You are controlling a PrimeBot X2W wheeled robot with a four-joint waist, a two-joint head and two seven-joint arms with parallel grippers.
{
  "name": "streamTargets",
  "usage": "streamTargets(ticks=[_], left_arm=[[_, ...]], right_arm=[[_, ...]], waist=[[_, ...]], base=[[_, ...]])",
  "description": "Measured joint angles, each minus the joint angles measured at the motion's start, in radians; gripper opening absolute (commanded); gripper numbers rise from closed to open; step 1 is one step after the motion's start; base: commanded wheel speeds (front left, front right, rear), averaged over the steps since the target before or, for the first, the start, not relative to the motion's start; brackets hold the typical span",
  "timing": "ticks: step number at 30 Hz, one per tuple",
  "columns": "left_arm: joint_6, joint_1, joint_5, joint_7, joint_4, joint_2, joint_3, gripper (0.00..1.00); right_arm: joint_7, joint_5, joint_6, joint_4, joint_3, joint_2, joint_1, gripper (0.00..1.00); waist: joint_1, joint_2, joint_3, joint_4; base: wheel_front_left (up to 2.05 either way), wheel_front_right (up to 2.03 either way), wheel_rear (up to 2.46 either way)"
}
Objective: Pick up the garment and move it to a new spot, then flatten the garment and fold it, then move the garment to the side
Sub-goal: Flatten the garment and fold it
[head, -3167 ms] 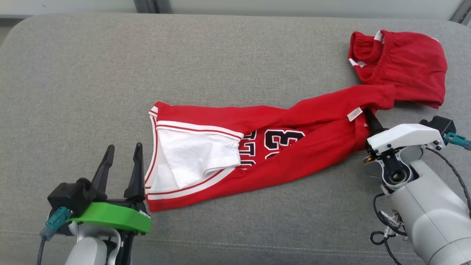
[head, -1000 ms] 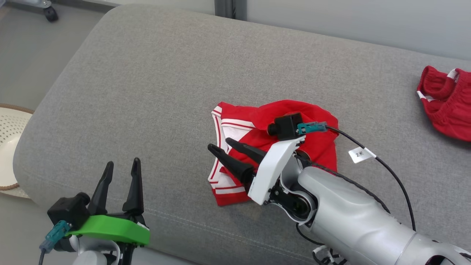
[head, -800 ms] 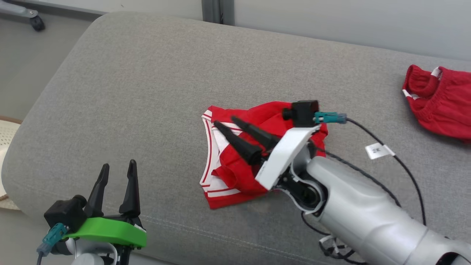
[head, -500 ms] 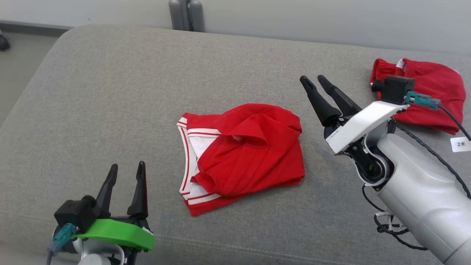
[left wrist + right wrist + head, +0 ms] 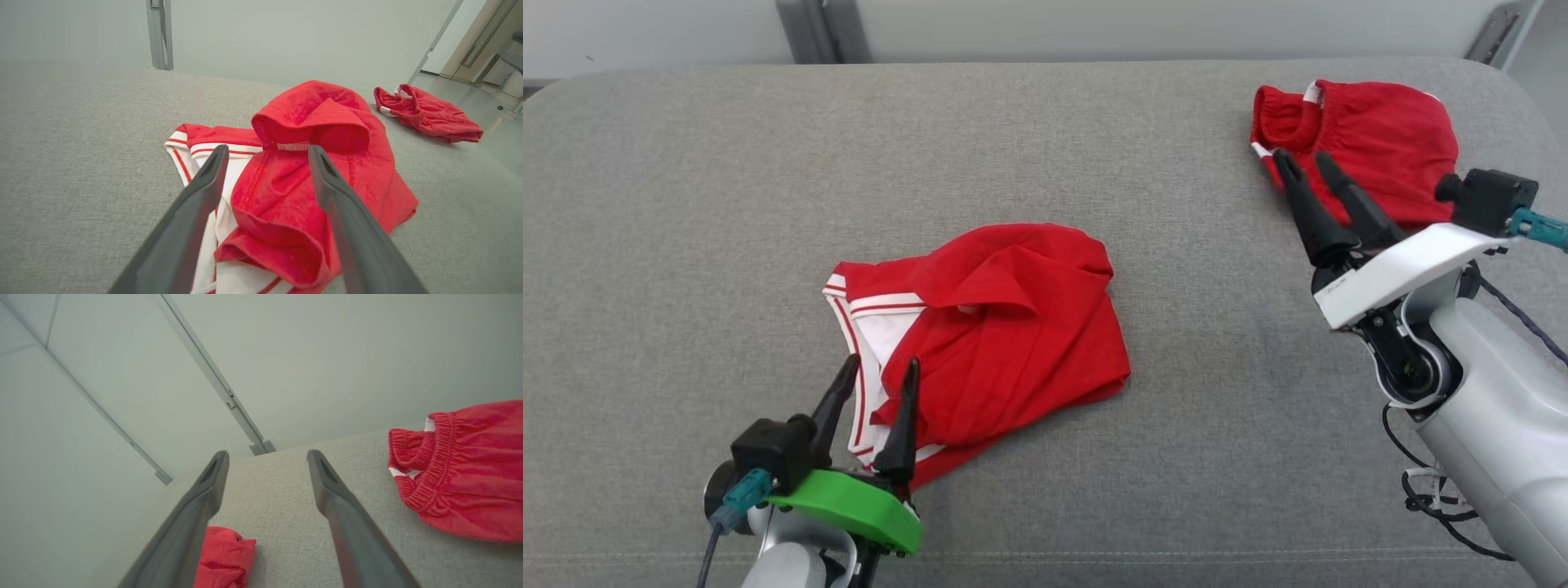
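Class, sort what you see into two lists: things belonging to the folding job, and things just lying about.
Job: red jersey, folded; left gripper; right gripper.
Lying about: red shorts on the grey cushion's far right corner.

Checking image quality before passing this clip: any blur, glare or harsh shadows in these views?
Head view: even soft light, no glare, the garment sharp on the couch. Left wrist view: garment crisp, the jaws of the left gripper soft toward the bottom edge. Right wrist view: the jaws of the right gripper likewise soft up close, the red shorts clear.
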Motion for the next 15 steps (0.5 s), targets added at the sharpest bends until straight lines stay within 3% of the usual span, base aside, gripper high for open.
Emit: streamTargets(ticks=[11, 15], left_arm=[[0.000, -0.118, -0.012, 0.045, 0.069, 0.000, -0.142, 1.00], [0.000, -0.166, -0.076, 0.066, 0.107, -0.002, -0.145, 1.00]], right_arm=[[0.000, -0.069, -0.005, -0.069, -0.108, 0.028, 0.055, 1.00], [0.000, -0.095, -0.004, -0.088, -0.116, 0.044, 0.062, 1.00]], waist=[[0.0000, 0.0000, 0.039, -0.107], [0.0000, 0.0000, 0.055, -0.139]], base=[[0.00, 0.00, 0.00], [0.00, 0.00, 0.00]])
